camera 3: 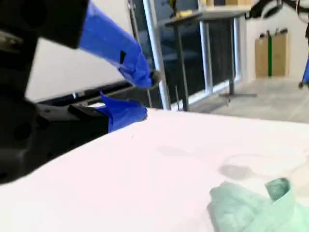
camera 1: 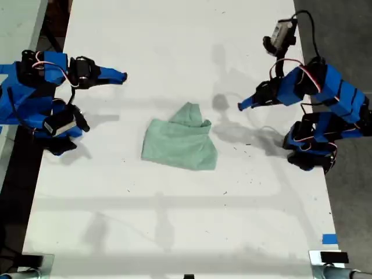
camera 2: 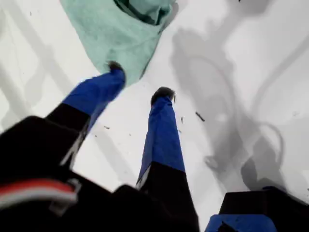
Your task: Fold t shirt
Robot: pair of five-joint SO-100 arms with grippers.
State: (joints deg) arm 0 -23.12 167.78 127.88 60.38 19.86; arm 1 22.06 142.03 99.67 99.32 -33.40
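Mint t shirt (camera 1: 180, 143) bunched on table; my first hand (camera 2: 139, 86) open, empty; my second hand (camera 3: 141, 94) nearly closed, empty.

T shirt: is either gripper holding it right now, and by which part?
Nothing is held. My first gripper is open and my second gripper is nearly closed, both clear of the t shirt.

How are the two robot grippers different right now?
My first gripper tilts down toward the table; my second gripper points out level across it. My first gripper is close to the edge of the t shirt; my second gripper is farther from it. Both are blue and hold nothing.
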